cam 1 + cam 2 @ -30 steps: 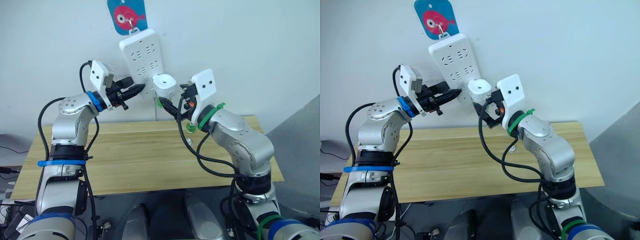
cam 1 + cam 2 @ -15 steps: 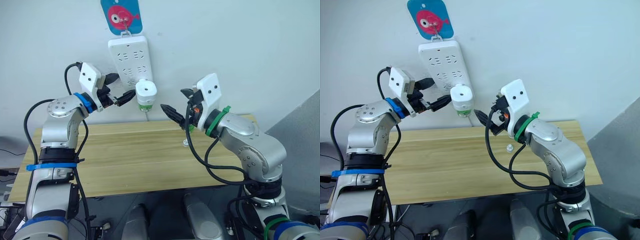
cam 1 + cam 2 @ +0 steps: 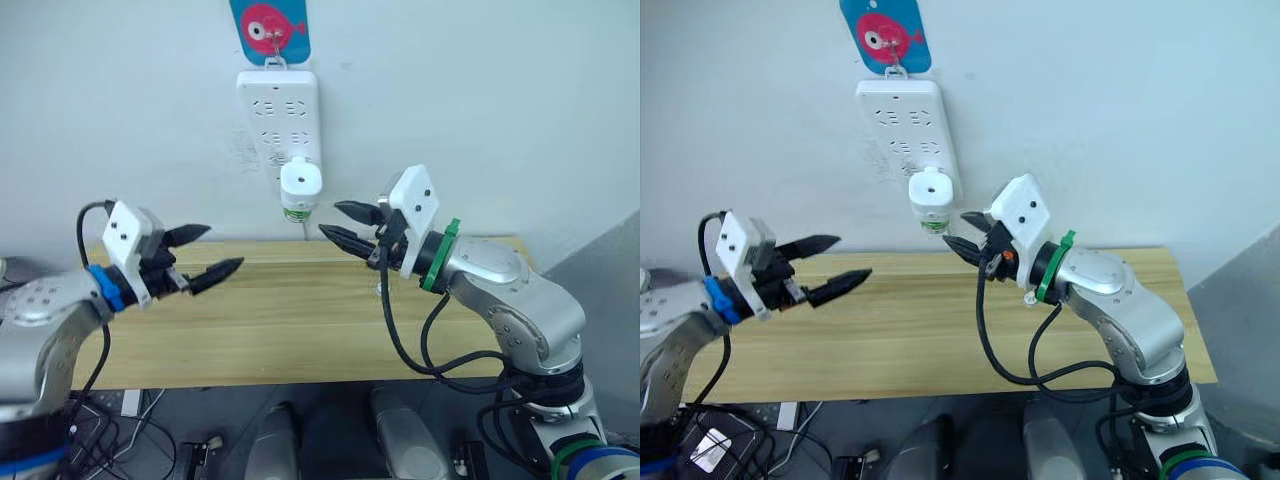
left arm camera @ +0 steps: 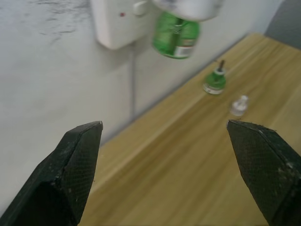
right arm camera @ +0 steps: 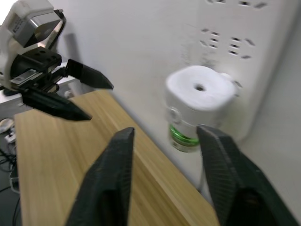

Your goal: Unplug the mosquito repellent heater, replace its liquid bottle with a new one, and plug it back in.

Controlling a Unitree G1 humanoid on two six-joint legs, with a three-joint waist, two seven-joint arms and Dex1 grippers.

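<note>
Black fingers of the left gripper [image 3: 200, 252] stand spread apart with nothing between them, hovering over the left part of the wooden table [image 3: 280, 330] and pointing toward the wall. The mosquito repellent heater [image 3: 301, 181] is well apart from this gripper, up and to its right. In the left wrist view the heater's green liquid bottle [image 4: 176, 36] hangs at the bottom end of the white power strip [image 4: 115, 21], far beyond the two fingertips [image 4: 82, 141].

Above, the power strip hangs on the white wall from a hook on a blue card with a red fish [image 3: 269, 25]. The heater is plugged into the strip's lower end, bottle pointing down, with a round hole in its white top face.

On the table near the wall, seen in the left wrist view, stand a small green bottle with a dark wick [image 4: 214, 82] and, just beside it, a small clear cap [image 4: 239, 105].

To the right, the right gripper [image 3: 343, 222] is also released, its fingers parted and empty. It hovers just beside the heater, slightly lower and to the right, not touching it. In the right wrist view the heater lies beyond the gap between the two fingers [image 5: 115, 165].
</note>
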